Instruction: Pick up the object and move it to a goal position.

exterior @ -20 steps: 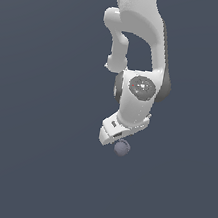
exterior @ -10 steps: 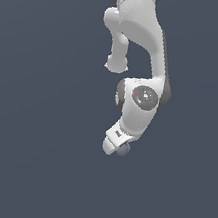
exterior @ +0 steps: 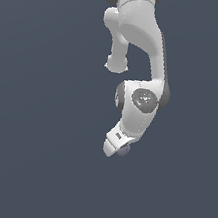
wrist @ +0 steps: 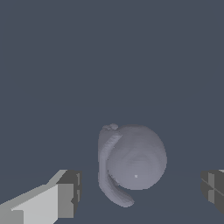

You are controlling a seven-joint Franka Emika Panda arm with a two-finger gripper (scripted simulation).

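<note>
The object, a small grey-lavender ball (wrist: pixel 135 162), lies on the dark slate ground between my two fingertips in the wrist view. My gripper (wrist: pixel 140 194) is open. One finger (wrist: pixel 65 197) and the other finger (wrist: pixel 214 190) stand wide apart on either side of the ball, and neither touches it. In the exterior view the white gripper (exterior: pixel 115 149) is low over the ball (exterior: pixel 124 152), which peeks out only partly from behind the hand.
The white arm (exterior: pixel 142 46) reaches down from the top of the exterior view. Flat dark slate ground (exterior: pixel 19 166) lies all around. No goal marker shows.
The gripper has come down over the ball. The ball was plainly visible beside the hand before and is now mostly hidden behind it. The ball has not moved.
</note>
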